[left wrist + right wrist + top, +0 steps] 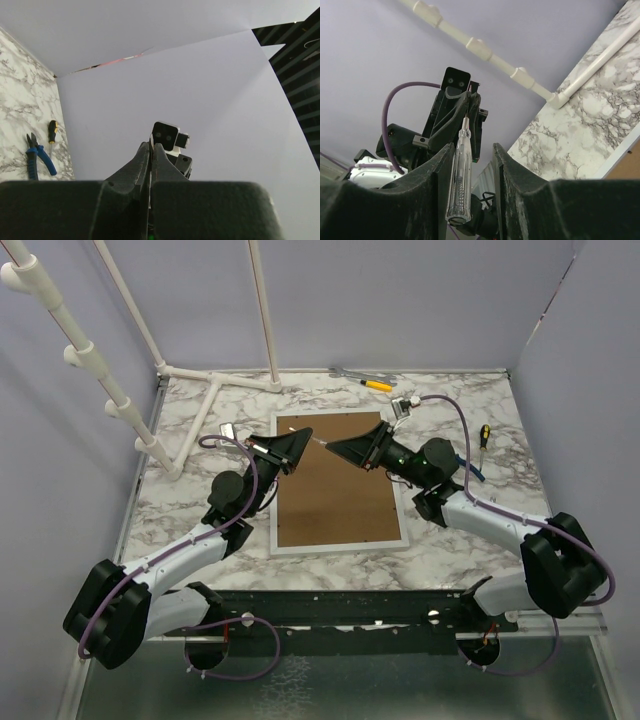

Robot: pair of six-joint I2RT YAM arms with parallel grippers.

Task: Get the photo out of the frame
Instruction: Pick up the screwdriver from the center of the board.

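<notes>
One view, right wrist, shows left gripper (466,111) pinching a clear screwdriver (459,175).

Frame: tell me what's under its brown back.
The frame lies back-up on the marble table; only its brown backing board shows. Whatever sits beneath the board, the photo included, is covered.

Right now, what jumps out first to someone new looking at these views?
The two grippers meet tip to tip above the frame: the left gripper is shut on the shaft of a clear-handled screwdriver, and the right gripper is open around its handle. The frame lies face down in the centre, brown back up; no photo shows.
</notes>
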